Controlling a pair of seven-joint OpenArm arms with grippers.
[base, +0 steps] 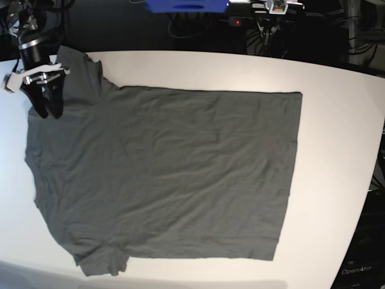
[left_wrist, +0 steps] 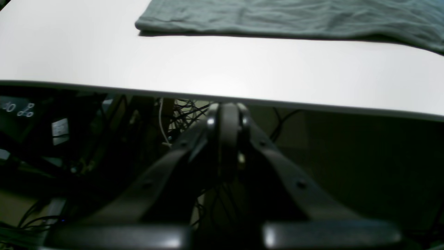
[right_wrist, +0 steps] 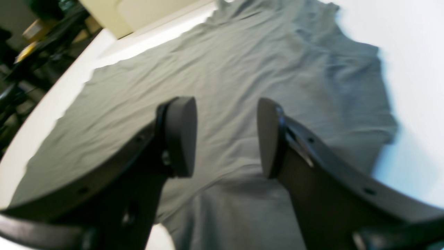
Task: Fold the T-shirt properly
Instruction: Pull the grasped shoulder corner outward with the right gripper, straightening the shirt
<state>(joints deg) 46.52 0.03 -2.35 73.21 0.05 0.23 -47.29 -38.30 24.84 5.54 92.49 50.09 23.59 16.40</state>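
Base view: T-shirt [base: 168, 174] flat on table [base: 337, 120]; right gripper [base: 48, 108] at ten o'clock, jaws apart; left gripper [left_wrist: 227, 114] together. Best pinching sleeve edge only.

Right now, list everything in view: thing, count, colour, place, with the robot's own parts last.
T-shirt: one, dark grey, spread flat and unfolded across the table, sleeves toward the base view's left.
table: one, white, under the shirt, bare along the far and right edges in the base view.
cables: several, dark with one pale, below the table's edge in the left wrist view.
blue object: one, beyond the table's far edge; too cropped to identify.
right gripper: one, black, open, above the shirt near a sleeve at the base view's upper left, holding nothing.
left gripper: one, black, shut and holding nothing, off the table beside its edge, apart from the shirt.
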